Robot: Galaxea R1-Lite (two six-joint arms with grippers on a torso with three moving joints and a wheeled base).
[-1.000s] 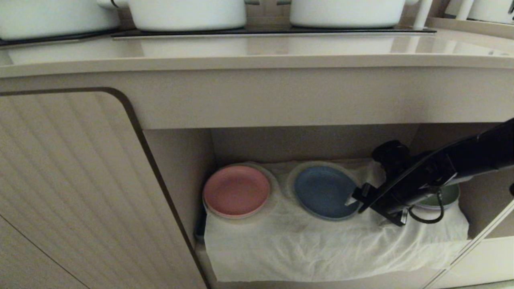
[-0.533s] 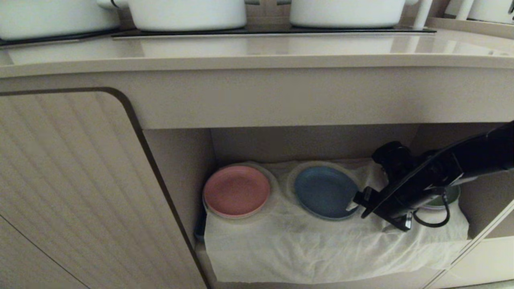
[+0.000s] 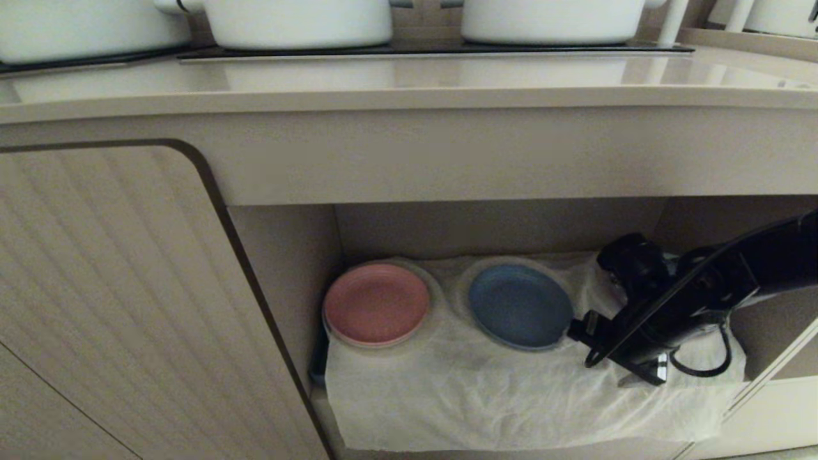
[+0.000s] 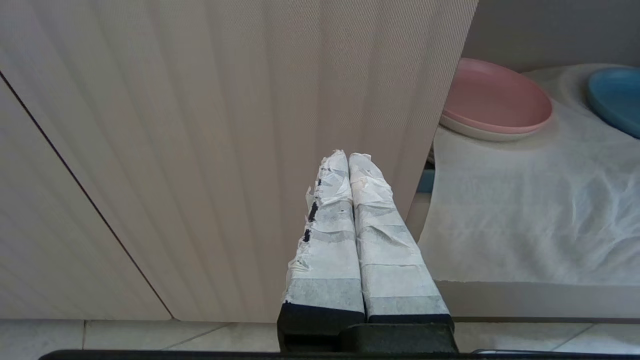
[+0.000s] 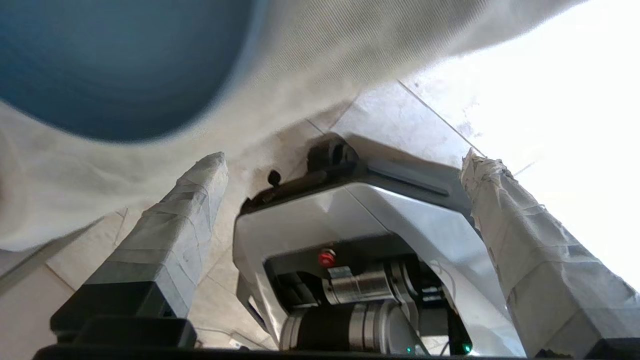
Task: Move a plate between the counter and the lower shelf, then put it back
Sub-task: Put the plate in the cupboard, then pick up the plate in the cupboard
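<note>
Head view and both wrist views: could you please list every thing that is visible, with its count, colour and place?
plate: one, light blue, middle of the lower shelf, on the cloth
pink plate: one, pink, on the shelf's left side
white cloth: one, white, spread over the lower shelf
counter: one, beige, above the shelf
hob panel: black, flat, at the counter's back
pots: three in view, white, on the hob, cut off by the picture's top
cabinet door: one, ribbed beige, left of the shelf
right hand: open, empty, just right of the blue plate
left hand: shut, before the cabinet door
</note>
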